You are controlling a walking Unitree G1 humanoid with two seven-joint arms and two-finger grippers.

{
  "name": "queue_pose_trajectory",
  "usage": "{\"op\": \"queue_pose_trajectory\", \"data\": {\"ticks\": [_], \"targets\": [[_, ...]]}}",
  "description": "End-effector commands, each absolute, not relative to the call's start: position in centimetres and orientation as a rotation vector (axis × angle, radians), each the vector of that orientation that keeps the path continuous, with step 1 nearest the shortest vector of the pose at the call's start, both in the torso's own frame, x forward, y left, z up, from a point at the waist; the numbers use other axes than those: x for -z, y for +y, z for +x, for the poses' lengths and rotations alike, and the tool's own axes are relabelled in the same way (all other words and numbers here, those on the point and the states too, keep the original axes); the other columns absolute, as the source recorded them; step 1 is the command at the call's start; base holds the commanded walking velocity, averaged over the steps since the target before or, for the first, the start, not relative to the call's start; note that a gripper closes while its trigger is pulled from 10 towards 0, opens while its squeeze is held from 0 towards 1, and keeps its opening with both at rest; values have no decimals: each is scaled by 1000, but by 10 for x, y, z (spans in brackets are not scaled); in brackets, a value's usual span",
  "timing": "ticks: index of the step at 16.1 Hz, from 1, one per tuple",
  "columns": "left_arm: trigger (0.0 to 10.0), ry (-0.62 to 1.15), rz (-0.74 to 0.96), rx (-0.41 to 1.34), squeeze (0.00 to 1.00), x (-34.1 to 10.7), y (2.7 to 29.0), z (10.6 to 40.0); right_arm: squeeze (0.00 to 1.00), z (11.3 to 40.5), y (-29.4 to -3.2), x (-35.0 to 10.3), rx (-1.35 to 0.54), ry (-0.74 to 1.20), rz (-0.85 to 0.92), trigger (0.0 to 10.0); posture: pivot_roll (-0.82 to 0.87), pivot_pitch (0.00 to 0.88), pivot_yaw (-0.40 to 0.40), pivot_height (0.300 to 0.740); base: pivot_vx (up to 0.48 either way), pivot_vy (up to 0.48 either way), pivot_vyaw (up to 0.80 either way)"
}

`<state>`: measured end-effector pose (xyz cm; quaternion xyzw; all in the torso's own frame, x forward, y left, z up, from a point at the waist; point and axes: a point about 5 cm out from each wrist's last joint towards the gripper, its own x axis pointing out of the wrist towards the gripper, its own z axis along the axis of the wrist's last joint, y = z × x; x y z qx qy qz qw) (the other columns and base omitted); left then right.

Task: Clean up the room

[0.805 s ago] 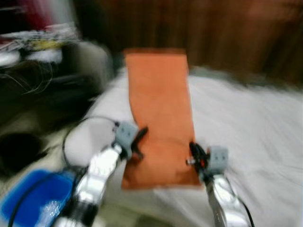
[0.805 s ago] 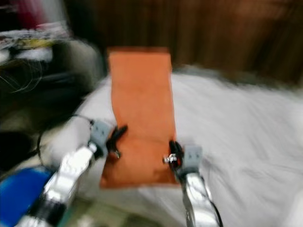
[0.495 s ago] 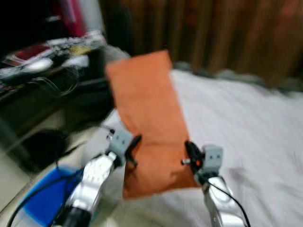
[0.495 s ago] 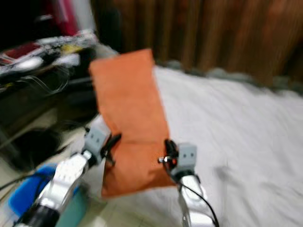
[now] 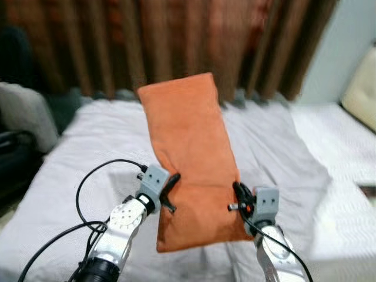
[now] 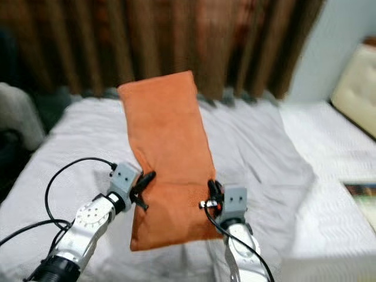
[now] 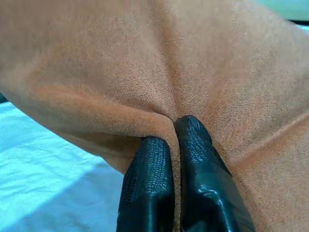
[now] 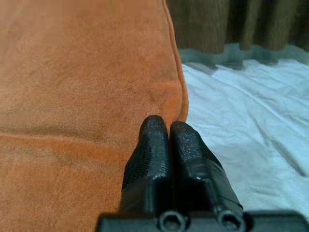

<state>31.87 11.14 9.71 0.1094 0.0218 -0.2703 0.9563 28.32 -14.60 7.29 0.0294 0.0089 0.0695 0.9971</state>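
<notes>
- Left eye view: orange pillow (image 5: pixel 191 158) held up above a bed with a white sheet (image 5: pixel 70 153), long axis running away from the camera, far end tilted to the robot's left. Left gripper (image 5: pixel 171 191) clamped on the pillow's left edge, right gripper (image 5: pixel 239 197) clamped on its right edge, both near the lower end. Pillow's bottom edge hanging loose between the two silver arms. Brown curtain (image 5: pixel 176 41) behind the bed, soft with blur. Black cable (image 5: pixel 88 182) looping from the left wrist down out of frame. Pale grey rounded shape (image 5: pixel 26 120) at the left border, cut off and too blurred to identify. Cream cushioned surface (image 5: pixel 361 94) at the right border, only partly in frame.
- Right eye view: same scene, slightly offset. Fingertips of both grippers partly buried in the pillow's fabric, so contact seen as pinch folds rather than clear pads. Small flat patterned object (image 6: pixel 361 191) on the sheet at the far right, cut by the border, nature unclear.
- Left wrist view: two black fingers (image 7: pixel 152 183) pressed together on a ridge of orange cloth, creases radiating from the pinch. White sheet visible in one corner; remainder orange fabric, out of focus nearby.
- Right wrist view: two black fingers (image 8: pixel 152 150) closed side by side on the pillow's seamed edge. Rumpled white sheet and curtain hem beyond. Thickness of cloth between the pads not discernible.
</notes>
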Motion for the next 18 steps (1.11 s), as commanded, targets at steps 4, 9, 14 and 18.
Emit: {"op": "queue_pose_trajectory", "data": {"ticks": [4, 9, 14, 18], "targets": [[10000, 18, 283, 457, 0, -100, 126, 319, 0, 287, -177, -76, -7, 26, 20, 10000, 9, 0, -43, 740, 131, -283, 0], [10000, 22, 291, 465, 0, -101, 126, 322, 0, 290, -176, -77, -12, 31, 13, 10000, 1, 0, -41, 740, 266, -395, 0], [10000, 23, 292, 461, 0, -101, 123, 325, 0, 291, -179, -79, -13, 28, 4, 10000, -9, 0, -43, 740, 274, -392, -480], [10000, 24, 296, 460, 0, -100, 125, 327, 0, 293, -176, -78, -36, 36, 14, 10000, -14, 0, -44, 740, 293, -377, -200]]}}
